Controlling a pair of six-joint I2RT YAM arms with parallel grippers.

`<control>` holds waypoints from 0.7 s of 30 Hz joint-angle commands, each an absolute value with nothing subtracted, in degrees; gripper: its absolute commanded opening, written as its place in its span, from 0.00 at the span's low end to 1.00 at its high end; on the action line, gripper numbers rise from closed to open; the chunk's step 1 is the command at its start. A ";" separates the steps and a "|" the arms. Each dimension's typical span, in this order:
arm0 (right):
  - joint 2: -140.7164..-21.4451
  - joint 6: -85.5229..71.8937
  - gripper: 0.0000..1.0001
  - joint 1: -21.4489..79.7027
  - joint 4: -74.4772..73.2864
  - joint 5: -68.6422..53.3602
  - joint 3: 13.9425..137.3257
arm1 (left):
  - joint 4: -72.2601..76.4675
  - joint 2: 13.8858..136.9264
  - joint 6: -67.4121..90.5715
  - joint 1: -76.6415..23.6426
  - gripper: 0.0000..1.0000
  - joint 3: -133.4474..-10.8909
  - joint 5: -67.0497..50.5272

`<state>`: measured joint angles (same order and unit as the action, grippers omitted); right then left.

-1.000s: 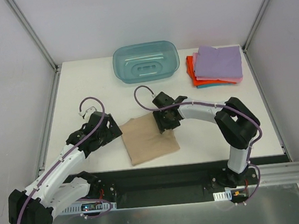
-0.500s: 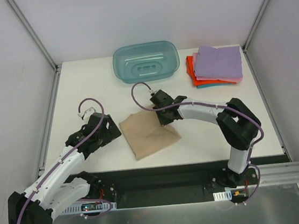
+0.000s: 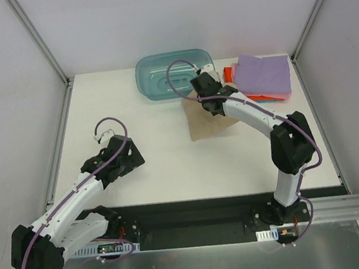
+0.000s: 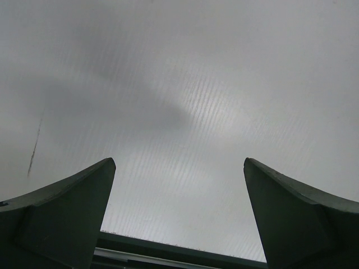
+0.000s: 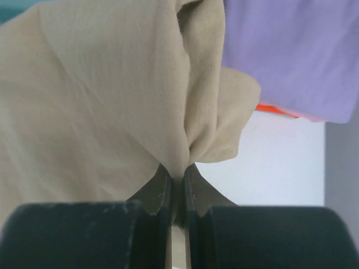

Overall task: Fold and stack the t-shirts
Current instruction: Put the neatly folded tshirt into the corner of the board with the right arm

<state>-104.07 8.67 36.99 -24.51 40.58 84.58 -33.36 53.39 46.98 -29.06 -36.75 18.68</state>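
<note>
The right gripper [image 3: 210,105] stands at about 1 o'clock from the table [image 3: 158,172] centre in the top view, between the teal plastic tub [image 3: 156,85] at 12 o'clock and the stack of folded t-shirts at 2 o'clock. Its jaws are closed hard on a bunched fold of the tan-beige t-shirt [image 3: 208,126]; the right wrist view shows the right gripper [image 5: 176,179] with the cloth pinched between both fingers [image 5: 160,193] and no visible gap. The tan-beige t-shirt [image 5: 101,101] fans out from the pinch point in loose creases and spreads toward 6 o'clock below the gripper in the top view (whether its lower edge rests on the table cannot be determined). One corner of it lies just beside the lilac t-shirt [image 5: 286,50] in the wrist view, and they may be touching. The lilac t-shirt [image 3: 263,74] is the top layer of the stack; the orange-red t-shirt [image 3: 229,83] projects from under it toward 9 o'clock, and thin pink and teal edges show along the stack's 6 o'clock side. The left gripper [image 3: 134,156] sits at about 8 o'clock, low over the bare table and well apart from all cloth. In the left wrist view the left gripper [image 4: 179,190] has its fingers [image 4: 67,218] spread wide with only table surface between them.
</note>
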 commanded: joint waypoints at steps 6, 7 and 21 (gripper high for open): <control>-107.84 21.96 0.01 29.71 -21.71 47.99 97.72 | -34.54 56.16 44.47 -26.46 0.99 -40.87 21.45; -108.19 23.02 0.01 28.75 -21.71 47.81 98.87 | -34.54 56.51 44.47 -26.28 0.99 -41.04 21.53; -111.27 29.97 0.01 23.82 -21.44 48.87 113.89 | -34.54 61.34 44.12 -25.14 0.99 -43.77 20.57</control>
<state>-111.46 28.01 24.62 -24.27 45.63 106.87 -33.47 60.31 45.34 -25.76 -41.17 20.05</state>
